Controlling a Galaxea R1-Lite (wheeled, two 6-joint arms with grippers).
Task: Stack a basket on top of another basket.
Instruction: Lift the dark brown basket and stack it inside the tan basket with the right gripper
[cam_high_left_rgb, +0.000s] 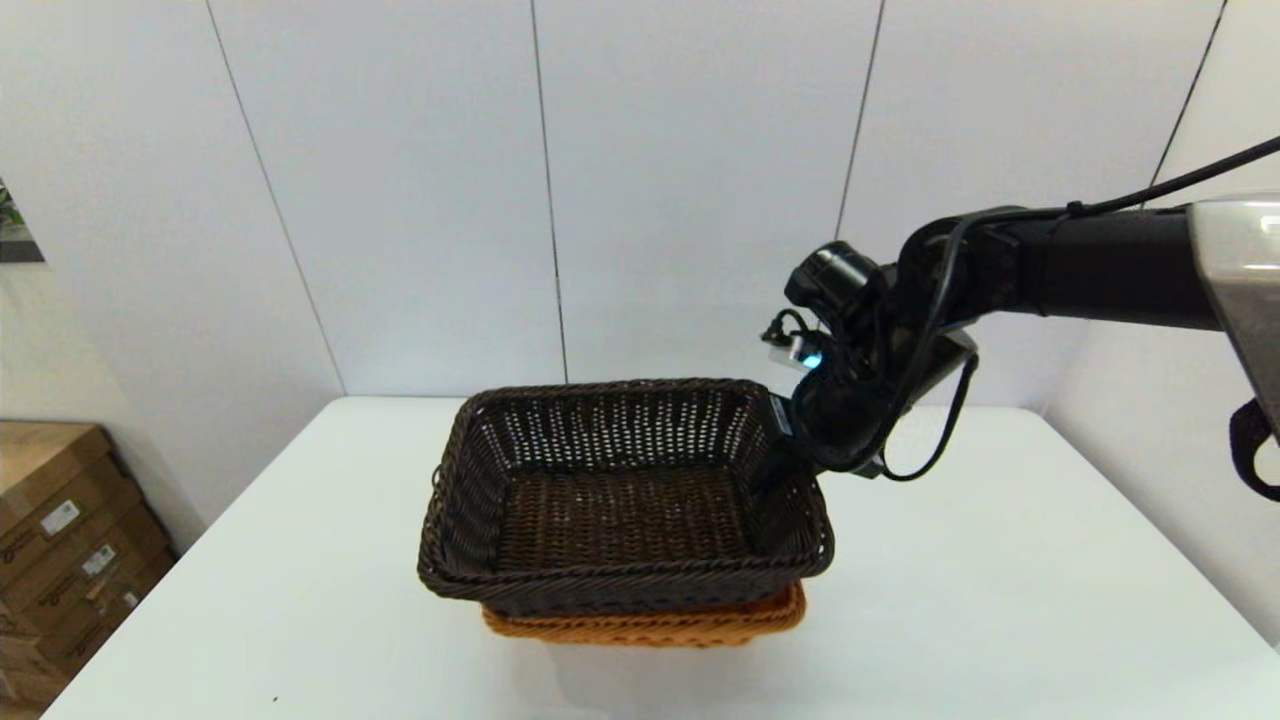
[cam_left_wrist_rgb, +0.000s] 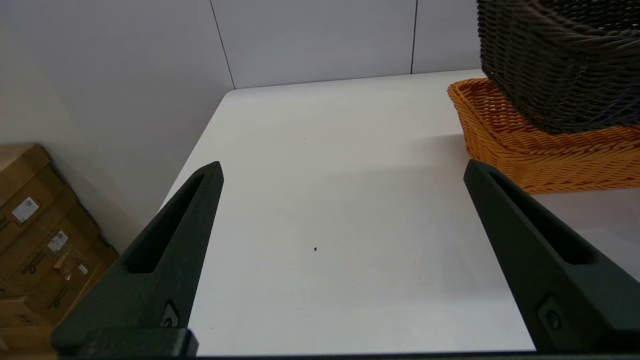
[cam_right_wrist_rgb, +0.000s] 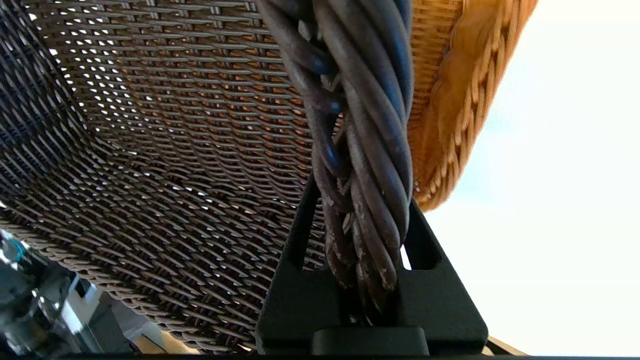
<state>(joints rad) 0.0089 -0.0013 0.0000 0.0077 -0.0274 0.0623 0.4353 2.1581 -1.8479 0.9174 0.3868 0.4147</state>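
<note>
The dark brown basket (cam_high_left_rgb: 620, 510) hangs directly over the orange basket (cam_high_left_rgb: 650, 625), covering most of it. Only the orange near edge shows below. My right gripper (cam_high_left_rgb: 785, 440) is shut on the dark basket's right rim. The right wrist view shows the rolled rim (cam_right_wrist_rgb: 360, 150) pinched between my fingers (cam_right_wrist_rgb: 300, 240), with the orange basket (cam_right_wrist_rgb: 450, 100) just beyond. In the left wrist view the dark basket's (cam_left_wrist_rgb: 560, 60) bottom sits at about the level of the orange basket's (cam_left_wrist_rgb: 525, 145) rim. My left gripper (cam_left_wrist_rgb: 343, 167) is open above bare table, to the left of both baskets.
The white table (cam_high_left_rgb: 1000, 600) runs back to a white panelled wall. Cardboard boxes (cam_high_left_rgb: 60, 540) are stacked on the floor past the table's left edge, also seen as boxes (cam_left_wrist_rgb: 35, 235) in the left wrist view.
</note>
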